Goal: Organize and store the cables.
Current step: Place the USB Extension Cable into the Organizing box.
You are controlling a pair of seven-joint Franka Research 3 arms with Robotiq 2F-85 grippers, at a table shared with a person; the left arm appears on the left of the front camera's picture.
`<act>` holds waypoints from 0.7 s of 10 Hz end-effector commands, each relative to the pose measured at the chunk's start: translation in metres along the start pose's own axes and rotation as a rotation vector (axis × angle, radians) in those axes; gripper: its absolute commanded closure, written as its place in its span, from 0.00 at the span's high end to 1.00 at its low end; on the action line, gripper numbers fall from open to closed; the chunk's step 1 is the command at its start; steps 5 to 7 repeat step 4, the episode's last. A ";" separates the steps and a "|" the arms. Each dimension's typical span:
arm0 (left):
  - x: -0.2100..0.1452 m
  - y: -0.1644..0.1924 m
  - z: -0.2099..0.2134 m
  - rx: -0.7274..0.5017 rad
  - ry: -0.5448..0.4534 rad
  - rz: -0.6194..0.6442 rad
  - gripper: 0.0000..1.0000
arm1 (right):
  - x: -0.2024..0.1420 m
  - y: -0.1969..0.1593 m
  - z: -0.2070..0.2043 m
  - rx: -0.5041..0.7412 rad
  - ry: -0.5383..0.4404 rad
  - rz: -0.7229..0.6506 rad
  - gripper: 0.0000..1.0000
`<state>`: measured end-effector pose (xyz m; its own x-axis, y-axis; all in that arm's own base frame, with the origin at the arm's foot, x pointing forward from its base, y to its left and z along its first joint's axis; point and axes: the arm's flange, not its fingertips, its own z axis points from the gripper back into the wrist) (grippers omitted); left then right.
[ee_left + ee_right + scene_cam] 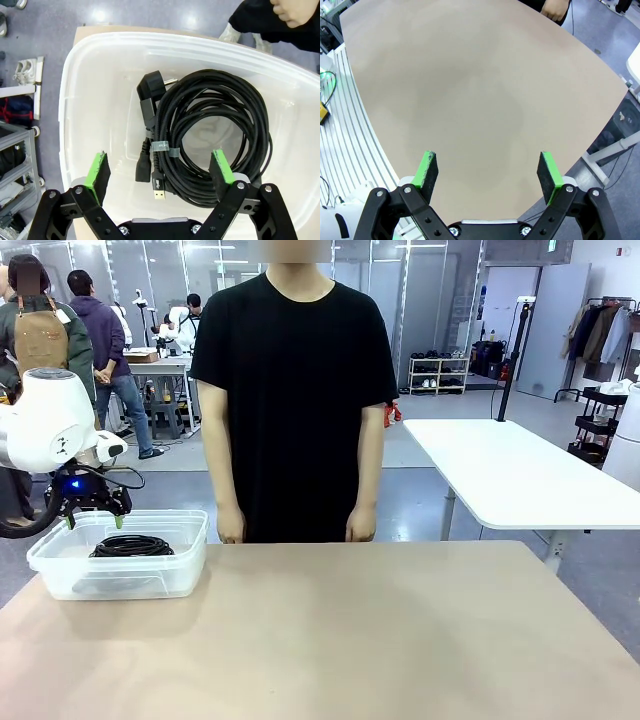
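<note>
Cables (215, 135): black coils with plug ends, lying inside clear plastic bin (60, 580) at desk's (350, 640) left side. Left gripper (160, 172): above bin, jaws released, empty. Right gripper (489, 172): over bare desk, jaws released.

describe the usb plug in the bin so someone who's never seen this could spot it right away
Start at the clear plastic bin on the tan table's left side, under the left gripper. Inside lie coiled black cables. From the coils' edge, past a grey tie, hangs the USB plug: its flat metal tip sets it apart from the all-black barrel end beside it and the bulky round mains plug above.
</note>
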<state>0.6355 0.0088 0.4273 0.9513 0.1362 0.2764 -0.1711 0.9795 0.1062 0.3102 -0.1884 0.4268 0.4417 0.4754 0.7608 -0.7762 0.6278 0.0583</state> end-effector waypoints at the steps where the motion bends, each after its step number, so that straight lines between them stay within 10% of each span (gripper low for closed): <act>1: 0.000 0.000 -0.001 0.000 0.001 0.000 1.00 | -0.001 -0.002 0.001 0.001 -0.013 0.018 1.00; 7: 0.000 0.000 -0.001 0.000 0.001 0.000 1.00 | -0.001 -0.002 0.001 0.001 -0.013 0.018 1.00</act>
